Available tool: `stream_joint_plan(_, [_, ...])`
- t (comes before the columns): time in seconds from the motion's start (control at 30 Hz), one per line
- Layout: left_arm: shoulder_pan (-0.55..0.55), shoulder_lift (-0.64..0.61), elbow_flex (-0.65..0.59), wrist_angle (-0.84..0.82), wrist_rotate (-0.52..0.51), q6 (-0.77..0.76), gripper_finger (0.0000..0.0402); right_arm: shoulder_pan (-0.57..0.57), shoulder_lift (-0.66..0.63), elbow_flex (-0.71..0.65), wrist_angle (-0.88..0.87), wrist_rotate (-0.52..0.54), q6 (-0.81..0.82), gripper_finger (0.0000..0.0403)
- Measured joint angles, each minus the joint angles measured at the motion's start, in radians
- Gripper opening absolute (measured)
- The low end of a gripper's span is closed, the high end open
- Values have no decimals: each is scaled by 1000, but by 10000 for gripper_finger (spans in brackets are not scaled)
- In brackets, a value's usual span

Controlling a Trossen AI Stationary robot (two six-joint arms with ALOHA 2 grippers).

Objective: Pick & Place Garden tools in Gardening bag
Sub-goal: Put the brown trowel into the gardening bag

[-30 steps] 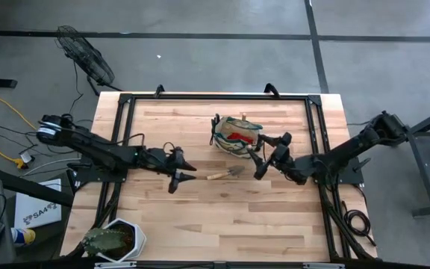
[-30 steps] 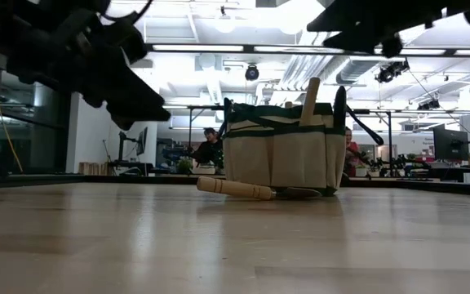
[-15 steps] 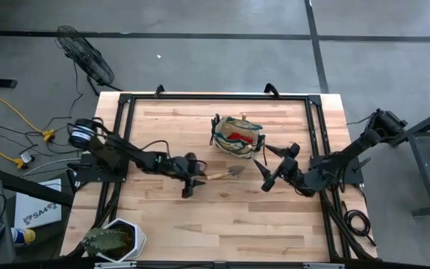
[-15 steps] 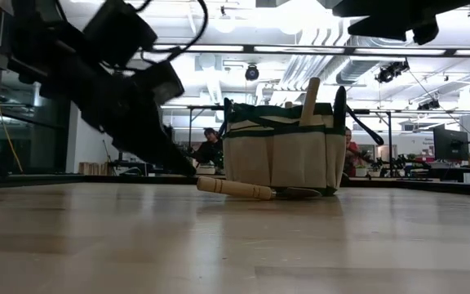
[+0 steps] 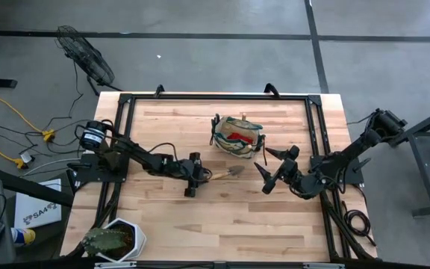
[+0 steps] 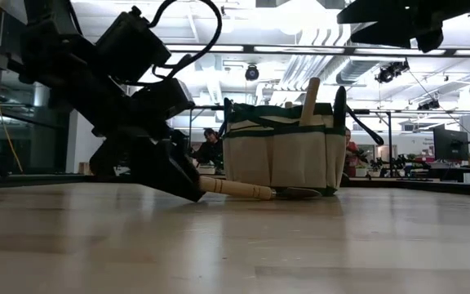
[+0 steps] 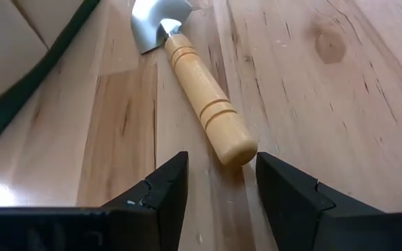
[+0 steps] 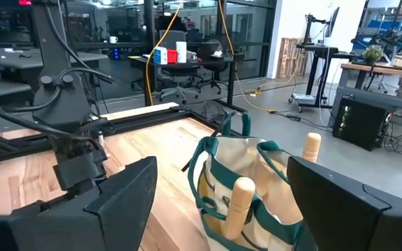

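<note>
High view – trowel (image 5: pixel 226 173): lies flat on the table (image 5: pixel 222 224), blade toward the gardening bag (image 5: pixel 237 136), handle end pointing at the left gripper (image 5: pixel 192 179).
High view – left gripper: at the handle's butt end, low over the wood.
High view – right gripper (image 5: pixel 269 170): on the blade's far side, apart from the trowel, beside the bag.
Low view – trowel (image 6: pixel 235 189): handle on the tabletop just in front of the bag (image 6: pixel 280 155); left gripper (image 6: pixel 188 190) touching or nearly touching the butt; which, cannot be told.
Low view – bag contents: a wooden handle (image 6: pixel 309 91) stands up out of it.
Left wrist view – fingers (image 7: pixel 162 192): spread apart, one either side of the butt of the handle (image 7: pixel 208 104), nothing clamped yet.
Right wrist view – fingers (image 8: pixel 128 192): wide apart, empty, facing the bag (image 8: pixel 246 188).
Handling (judgement): stiff, light, blade-heavy; smooth rounded wood may roll or slip.
Grip point (judgement): farther up the handle, past the grooves, rather than on the very butt.
</note>
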Motion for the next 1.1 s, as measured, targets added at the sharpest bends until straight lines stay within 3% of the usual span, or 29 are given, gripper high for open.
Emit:
stream_joint_plan(0.33, [0,0,0,49,63,98,161,0,0,0,-23,-25,35,311])
stream_joint_plan(0.93, [0,0,-1,80,71,97,161,0,0,0,-27,-26,39,311])
stream_joint_plan(1.1, [0,-1,-1,139,87,19,161,0,0,0,-27,-27,39,311])
